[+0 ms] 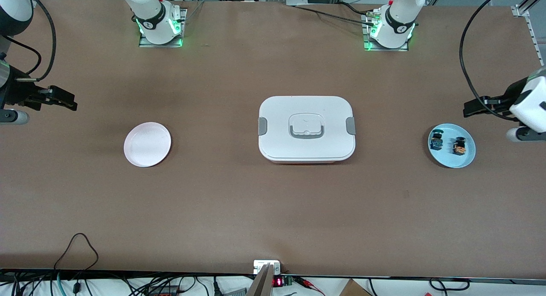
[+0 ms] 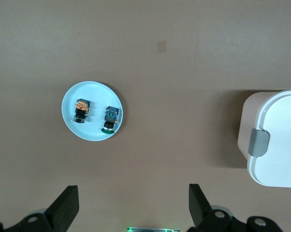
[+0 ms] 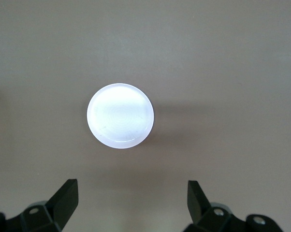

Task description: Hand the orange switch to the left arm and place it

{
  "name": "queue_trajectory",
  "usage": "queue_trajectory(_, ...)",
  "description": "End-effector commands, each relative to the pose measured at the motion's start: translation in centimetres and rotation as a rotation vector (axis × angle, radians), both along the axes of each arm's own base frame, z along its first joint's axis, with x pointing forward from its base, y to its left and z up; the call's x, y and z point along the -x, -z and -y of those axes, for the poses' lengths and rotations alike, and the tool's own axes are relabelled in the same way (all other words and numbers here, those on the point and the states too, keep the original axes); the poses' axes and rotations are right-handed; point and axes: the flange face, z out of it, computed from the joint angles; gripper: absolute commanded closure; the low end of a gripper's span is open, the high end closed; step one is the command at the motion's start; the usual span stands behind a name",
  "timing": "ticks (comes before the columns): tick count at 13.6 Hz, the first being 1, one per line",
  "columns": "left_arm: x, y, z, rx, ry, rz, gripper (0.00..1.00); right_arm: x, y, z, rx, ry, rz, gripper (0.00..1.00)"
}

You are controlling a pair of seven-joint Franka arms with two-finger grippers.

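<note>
Both arms are raised at the table's two ends; the left gripper [image 1: 469, 108] and right gripper [image 1: 70, 102] are hanging spread wide, holding nothing.

Table [image 1: 273, 210]: broad, matte brown top, evenly lit, soft shadows. Black cables [image 1: 76, 245] trail over its near edge. Aluminium frame rail [image 1: 527, 18] at one upper corner. Small unit with red display [image 1: 277, 281] below the near edge, centre.
</note>
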Motion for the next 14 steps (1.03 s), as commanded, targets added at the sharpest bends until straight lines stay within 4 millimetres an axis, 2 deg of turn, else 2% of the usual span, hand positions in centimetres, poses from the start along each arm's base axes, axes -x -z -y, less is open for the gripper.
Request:
queue_trajectory(1,1.4,-1.6,-3.1,0.047,0.02,0.01,0.0,1.0,-0.7,-0.1,-0.004,-0.001,0.013,0.0)
queue_trajectory(3,2.5,-1.0,-3.8,0.052,0.014,0.016,0.0,1.0,-0.6,-0.5,-0.004,-0.006,0.011,0.0)
queue_trajectory(4,3.6,-0.1,-3.8,0.045,0.012,0.046,0.0,1.3,-0.4,-0.3,-0.005,-0.002,0.013,0.0)
queue_trajectory(7,5.1,1.3,-3.0,0.042,0.017,0.061,0.0,1.6,-0.3,0.2,-0.006,0.011,0.018,0.0)
queue_trajectory(11,6.0,1.8,-3.4,0.036,0.01,0.086,0.0,1.5,-1.1,0.4,-0.008,0.019,0.024,0.0)
queue_trajectory(14,5.9,1.9,-3.7,0.036,0.001,0.081,0.0,1.3,-1.2,0.1,-0.007,0.011,0.022,0.0)
